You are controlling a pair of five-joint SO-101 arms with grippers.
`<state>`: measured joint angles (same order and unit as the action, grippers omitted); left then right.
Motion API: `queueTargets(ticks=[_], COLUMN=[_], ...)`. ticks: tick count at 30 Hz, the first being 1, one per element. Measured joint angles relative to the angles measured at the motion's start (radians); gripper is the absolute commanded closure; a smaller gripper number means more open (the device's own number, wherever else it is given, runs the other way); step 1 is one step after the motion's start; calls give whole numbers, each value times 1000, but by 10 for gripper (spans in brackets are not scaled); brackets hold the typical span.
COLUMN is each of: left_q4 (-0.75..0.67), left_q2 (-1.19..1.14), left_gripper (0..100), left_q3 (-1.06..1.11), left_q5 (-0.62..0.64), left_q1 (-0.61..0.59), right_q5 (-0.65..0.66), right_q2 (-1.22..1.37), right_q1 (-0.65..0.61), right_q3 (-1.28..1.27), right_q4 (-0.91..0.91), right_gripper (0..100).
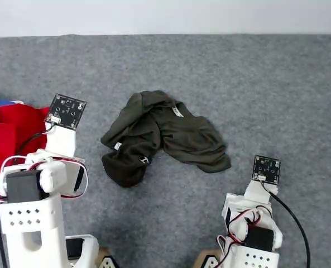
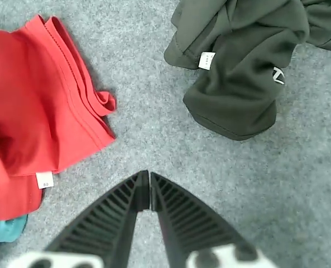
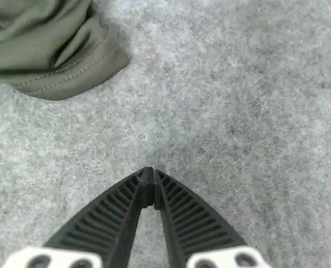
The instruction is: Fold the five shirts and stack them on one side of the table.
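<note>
I am holding my left claw [image 2: 149, 177] and right claw [image 3: 149, 172] pinched together, empty. One olive shirt [image 1: 165, 137] is lying ahead, one red stack [image 2: 31, 100] beside the left.

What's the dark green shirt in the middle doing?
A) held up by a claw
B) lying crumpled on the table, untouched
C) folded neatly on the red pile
B: the dark green shirt lies crumpled on the table, and the left gripper and right gripper are shut, clear of it.

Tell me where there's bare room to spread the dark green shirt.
Bare mat runs along the far edge and the whole right side past the dark green shirt. The left edge is crowded with the red shirt pile.
</note>
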<state>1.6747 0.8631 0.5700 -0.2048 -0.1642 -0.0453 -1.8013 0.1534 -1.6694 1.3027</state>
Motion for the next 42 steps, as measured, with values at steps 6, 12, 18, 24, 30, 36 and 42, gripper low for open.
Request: queueTargets(ticks=[6, 12, 18, 24, 30, 36, 42], left_q4=[0, -12, -23, -25, -25, -25, -25], left_q2=[0, 0, 0, 0, 0, 0, 0], left_gripper=[994, 994, 994, 994, 994, 994, 994], left_q3=[0, 0, 0, 0, 0, 0, 0], left_q5=[3, 3, 3, 3, 3, 3, 3], left_q1=[0, 0, 0, 0, 0, 0, 0], right_q5=[0, 0, -48, -84, -87, 190, 345], right_q2=[0, 2, 212, 624, 948, 1180, 1428], right_q1=[0, -31, -97, -146, -146, -146, -149], right_q3=[78, 301, 615, 939, 1008, 1008, 1022], right_q4=[-98, -183, -129, 14, 37, 25, -43], right_gripper=[990, 991, 991, 990, 987, 987, 887])
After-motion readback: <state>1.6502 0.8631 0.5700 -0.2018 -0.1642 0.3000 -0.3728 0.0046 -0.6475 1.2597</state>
